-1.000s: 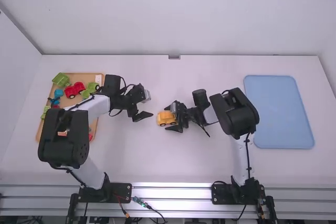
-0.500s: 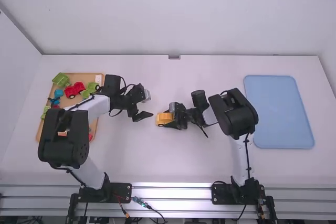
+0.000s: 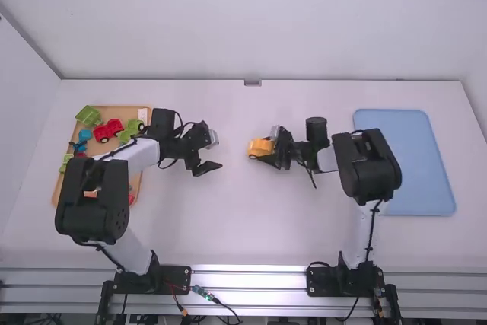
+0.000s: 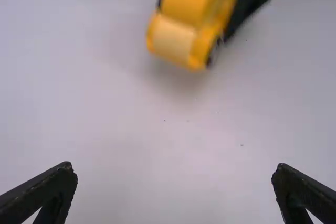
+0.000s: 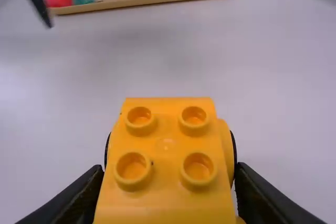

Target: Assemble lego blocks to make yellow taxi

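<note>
A: What do we have in the high view?
B: Our taxi (image 3: 260, 148) is near the middle of the table (image 3: 205, 226), at the end of the right arm (image 3: 365, 165). On the left, we see red (image 3: 107, 131) and green blocks (image 3: 88, 116) in the wooden tray (image 3: 122, 113); on the right, the blue tray (image 3: 407, 161), flat with rounded corners.
A: Are we nearly done?
B: We'd judge so: the body looks joined and wheeled. We can't tell whether another block is due on top. Otherwise, setting it down, perhaps on the blue tray, is what we have left.
A: And the left wrist view?
B: Our left gripper (image 4: 174, 167) is empty, its dark, tapered fingers spread wide. Beyond them we see the taxi's curved yellow plastic and a dark wheel (image 4: 214, 52).
A: The right wrist view?
B: There our right gripper (image 5: 169, 168) has the taxi clamped between its fingers. The top is smooth, with four round, hollow studs (image 5: 194, 119) in a square; the sides bulge softly beside the black wheels.
</note>
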